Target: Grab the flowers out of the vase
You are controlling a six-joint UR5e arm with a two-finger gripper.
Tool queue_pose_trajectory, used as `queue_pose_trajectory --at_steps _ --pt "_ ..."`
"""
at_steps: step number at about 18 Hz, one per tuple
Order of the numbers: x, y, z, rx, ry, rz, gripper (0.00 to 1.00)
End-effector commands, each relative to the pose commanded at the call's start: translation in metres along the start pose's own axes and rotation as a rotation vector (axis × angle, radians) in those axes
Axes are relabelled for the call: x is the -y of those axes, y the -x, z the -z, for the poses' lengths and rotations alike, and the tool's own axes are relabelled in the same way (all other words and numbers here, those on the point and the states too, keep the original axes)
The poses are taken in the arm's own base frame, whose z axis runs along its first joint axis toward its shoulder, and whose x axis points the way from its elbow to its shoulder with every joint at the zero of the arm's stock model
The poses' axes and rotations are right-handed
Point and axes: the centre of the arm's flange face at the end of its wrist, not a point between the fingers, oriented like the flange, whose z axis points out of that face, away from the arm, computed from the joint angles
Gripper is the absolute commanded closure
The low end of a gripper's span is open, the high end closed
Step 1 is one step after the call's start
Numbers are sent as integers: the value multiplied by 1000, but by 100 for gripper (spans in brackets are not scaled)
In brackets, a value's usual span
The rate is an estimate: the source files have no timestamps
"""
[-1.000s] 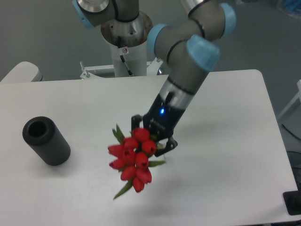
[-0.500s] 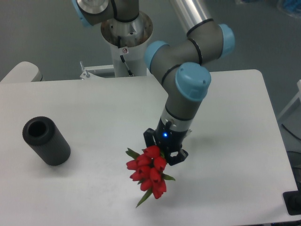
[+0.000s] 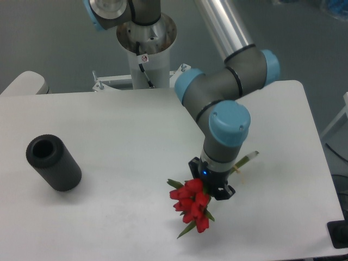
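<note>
Single high front view over table [image 3: 109, 125], perhaps tilted.

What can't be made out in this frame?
- Fingertips of the gripper and their contact with the flowers: hidden behind the buds and the wrist.
- Most of the stems: behind the arm; only an end shows.
- Inside of the vase: too dark to see.

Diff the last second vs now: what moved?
The claw, shut on the flowers, carried them right and toward the table's front edge, farther from the vase. The arm's wrist swung over them, and the stems now poke out behind it. The vase and table stayed put.
</note>
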Motion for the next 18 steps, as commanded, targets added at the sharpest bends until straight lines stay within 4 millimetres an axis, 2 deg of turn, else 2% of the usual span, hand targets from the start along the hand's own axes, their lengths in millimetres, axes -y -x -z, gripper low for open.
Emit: queue_pose_trajectory --at_steps 3,6,18 --pt "-4 11 -12 -2 56 -40 87" --pt "-6 14 -15 -3 55 -38 88" --pt "-7 12 -17 -7 57 -72 88"
